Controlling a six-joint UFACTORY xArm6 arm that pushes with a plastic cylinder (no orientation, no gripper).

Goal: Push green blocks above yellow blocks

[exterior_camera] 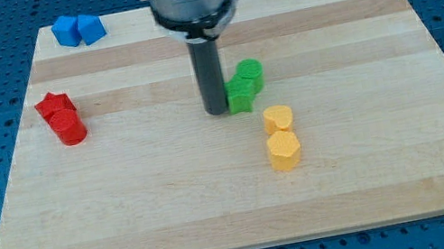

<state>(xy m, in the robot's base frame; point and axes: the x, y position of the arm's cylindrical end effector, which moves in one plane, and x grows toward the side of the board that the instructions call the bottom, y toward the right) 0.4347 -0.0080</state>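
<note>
A pale wooden board [172, 206] carries four pairs of blocks: two blue blocks [78, 30] at upper left, two red blocks [62, 118] at left, two green blocks [244, 85] near centre, and two yellow blocks [281, 137] just below them, with my tip [218, 110] touching the board beside the green pair.

tool tip [218, 111] beside green blocks [244, 85], yellow blocks [281, 137] below

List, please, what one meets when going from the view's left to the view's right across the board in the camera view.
Red blocks → blue blocks → my tip, against the left side of the green blocks → yellow blocks, which overlap the green ones sideways and lie lower in the view.
</note>
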